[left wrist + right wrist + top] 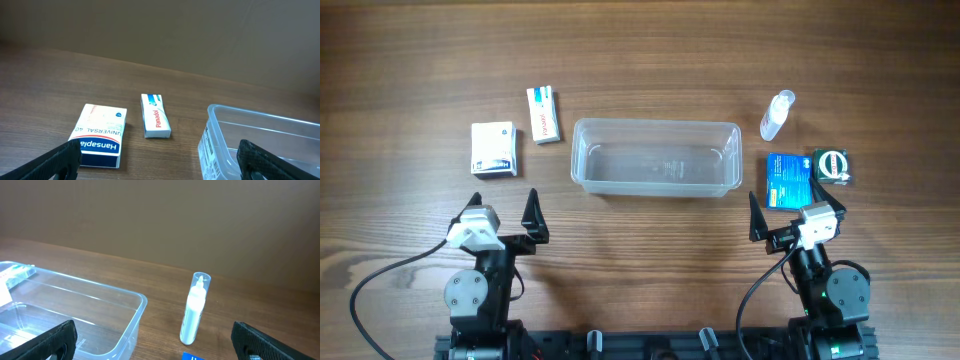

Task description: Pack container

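The container (655,160) lies mid-table, a Hansaplast box (493,149) and Panadol box (544,114) left of it. Near side, left gripper (503,205) and right gripper (797,207) gape wide, grasping nothing.

Container (212,142) partly outside both wrist views

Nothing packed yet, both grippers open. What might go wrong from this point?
1. The small bottle stands tall and narrow; a glancing touch would likely topple it.
2. The blue box lies close beside the green-labelled roll, so the right gripper grasping one may shove the other.
3. The empty container looks light and might slide if bumped.
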